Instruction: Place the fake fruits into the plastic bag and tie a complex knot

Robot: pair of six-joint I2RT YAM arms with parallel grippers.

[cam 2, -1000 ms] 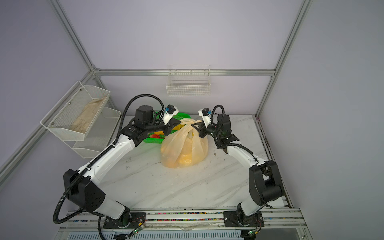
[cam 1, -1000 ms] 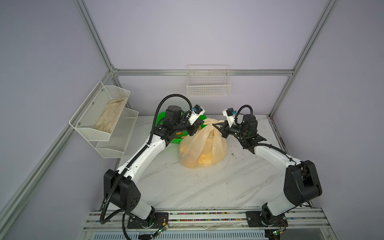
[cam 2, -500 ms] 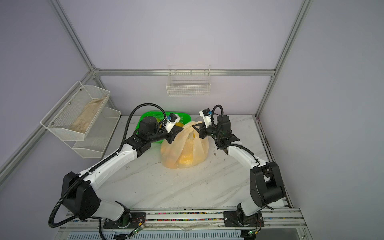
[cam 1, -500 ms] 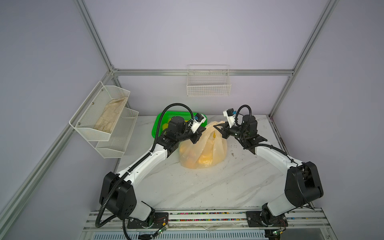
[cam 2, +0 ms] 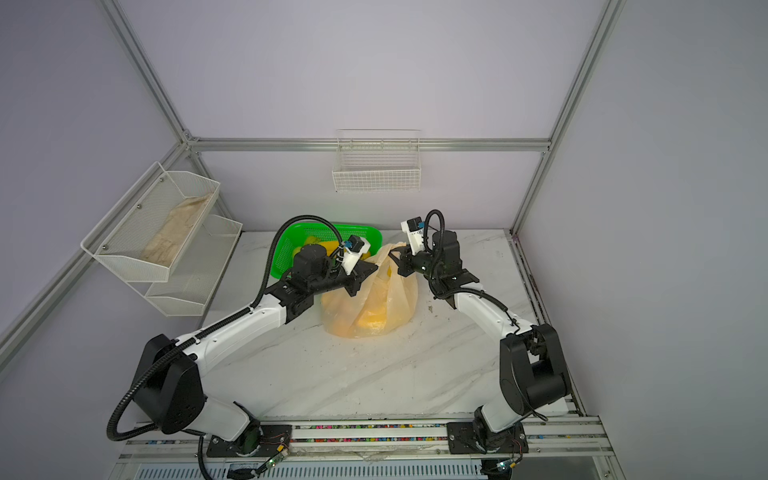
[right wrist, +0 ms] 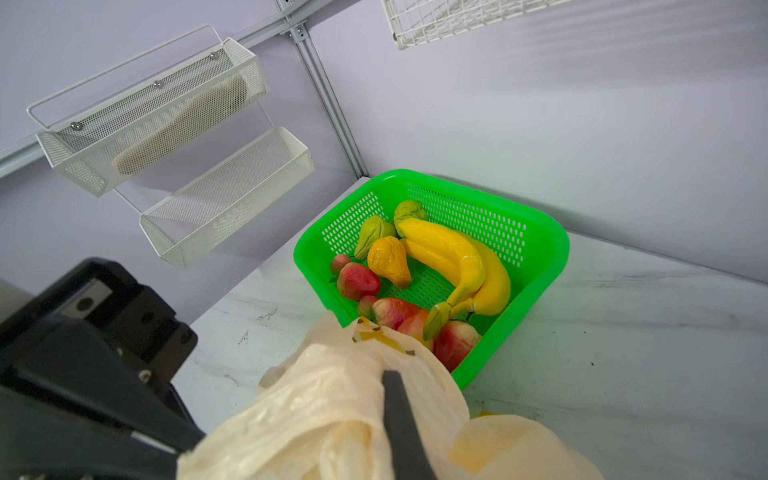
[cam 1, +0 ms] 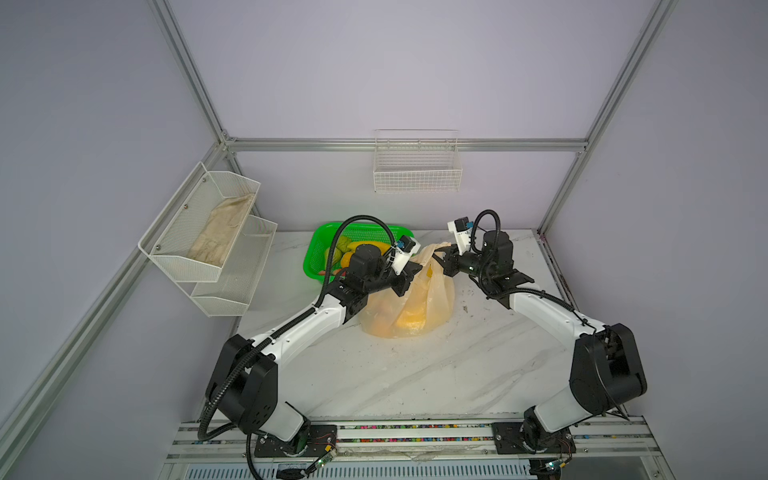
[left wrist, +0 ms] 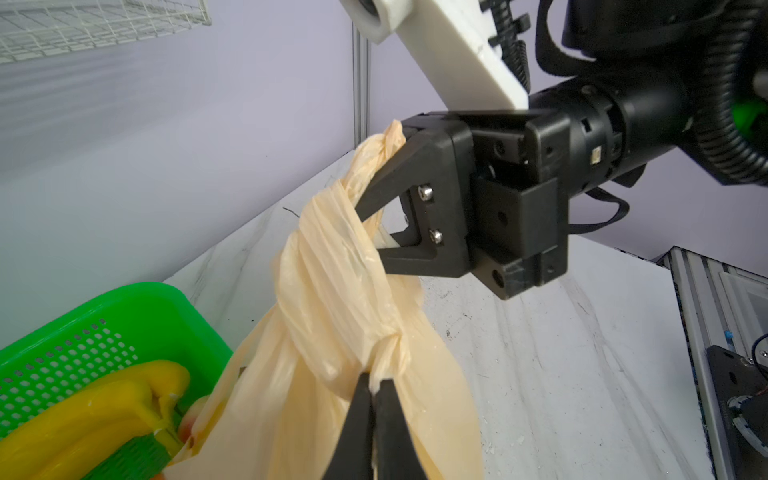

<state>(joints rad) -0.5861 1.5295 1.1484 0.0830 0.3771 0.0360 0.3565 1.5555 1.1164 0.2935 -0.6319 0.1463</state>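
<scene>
Left wrist view: left fingers (left wrist: 362, 403) and right fingers (left wrist: 411, 145) both clench twisted handles of the translucent cream-yellow plastic bag (cam 1: 419, 307), mid-table, just beside the bright green perforated basket (cam 1: 318, 249); white marble table (cam 1: 415, 374) front open.

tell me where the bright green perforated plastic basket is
In both top views the basket stands rear left on the marble table, behind the translucent cream plastic bag.
</scene>
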